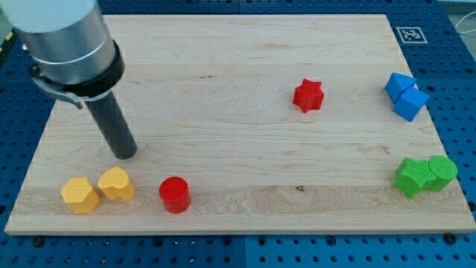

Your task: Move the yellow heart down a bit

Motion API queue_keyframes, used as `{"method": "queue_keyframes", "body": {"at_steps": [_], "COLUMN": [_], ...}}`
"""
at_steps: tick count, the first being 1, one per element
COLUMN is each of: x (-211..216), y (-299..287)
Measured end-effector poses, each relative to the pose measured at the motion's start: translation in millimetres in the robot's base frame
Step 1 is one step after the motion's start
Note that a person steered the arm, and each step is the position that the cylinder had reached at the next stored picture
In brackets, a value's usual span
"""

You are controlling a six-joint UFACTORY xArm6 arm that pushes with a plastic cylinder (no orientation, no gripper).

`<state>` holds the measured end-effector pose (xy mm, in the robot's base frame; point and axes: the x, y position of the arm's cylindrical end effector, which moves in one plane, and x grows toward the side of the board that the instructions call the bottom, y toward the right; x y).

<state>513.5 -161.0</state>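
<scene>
Nearest the view's bottom edge, at the left: yellow hexagon-ish block, yellow heart touching or just beside it on its right, red cylinder a little further right w/ a gap between; all three sit close to the worktop's lower edge.

My tip sits just above the heart, slightly toward the view's right of its centre, apart from it by a small gap; no pincer on this rig, only the rod, so no open/closed state to tell.

Risks, as I judge them: little board is left below the heart, so a long push could take it to the edge or off; "a bit" needs a short stroke; tip is off-centre, so contact may spin the heart or slide it left into the yellow hexagon block & drag that along; the lobed top of the heart could let the tip slip off to one side; red cylinder prob safe unless the heart kicks right.

Further up: red star mid-right, well apart; green pair at the right, near the lower edge, touching each other; blue pair at the right, near the top, also touching.

Surface: pale wood board, smooth grain, level, no lip seen; around it a blue perforated base; a black & white marker tag at the top right corner.
</scene>
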Motion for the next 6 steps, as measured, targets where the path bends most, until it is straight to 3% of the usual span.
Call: {"method": "queue_keyframes", "body": {"at_steps": [4,5,6], "x": [54,55,31], "y": [10,10,10]}}
